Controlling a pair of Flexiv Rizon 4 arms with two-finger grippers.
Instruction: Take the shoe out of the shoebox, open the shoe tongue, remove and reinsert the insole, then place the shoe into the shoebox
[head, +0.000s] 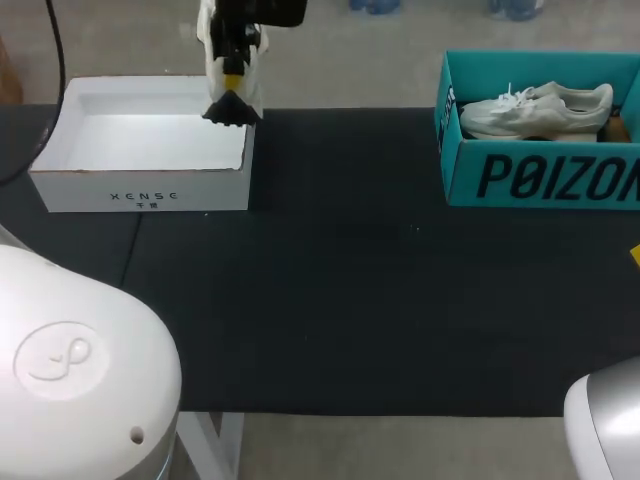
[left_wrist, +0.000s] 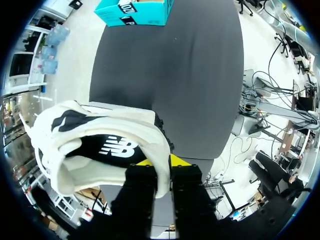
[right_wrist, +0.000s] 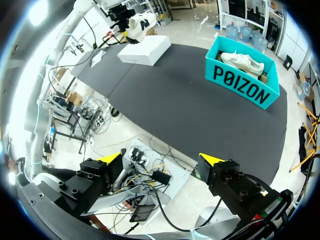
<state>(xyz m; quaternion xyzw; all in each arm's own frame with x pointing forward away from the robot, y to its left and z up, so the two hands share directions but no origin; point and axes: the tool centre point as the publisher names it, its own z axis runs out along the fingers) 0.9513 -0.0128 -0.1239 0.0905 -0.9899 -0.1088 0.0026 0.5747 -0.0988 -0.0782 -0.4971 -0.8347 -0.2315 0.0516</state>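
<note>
1. At the far left of the bench (head: 350, 280) sits a white shoebox (head: 150, 185), open at the top, showing only its white inside
2. My left fingers (left_wrist: 176, 162) hang above that box's far right corner; they are closed tight on a cream shoe (left_wrist: 100, 125), pinching its collar rim with one finger inside the shoe and one outside
3. In the left wrist view the shoe's mouth faces me, with dark lining inside; in the head view the shoe (head: 252, 60) is lifted clear of the box, with its dark sole tip lowest
4. The middle of the bench is a dark mat
5. At the far right stands a teal shoebox (head: 540, 180), well apart from the white one, with a second pale shoe (head: 535, 108) lying on its side inside
6. My right fingers (right_wrist: 210, 160) are spread wide with nothing between them, held out past the bench's near edge; only one yellow fingertip shows at the right edge of the head view
</note>
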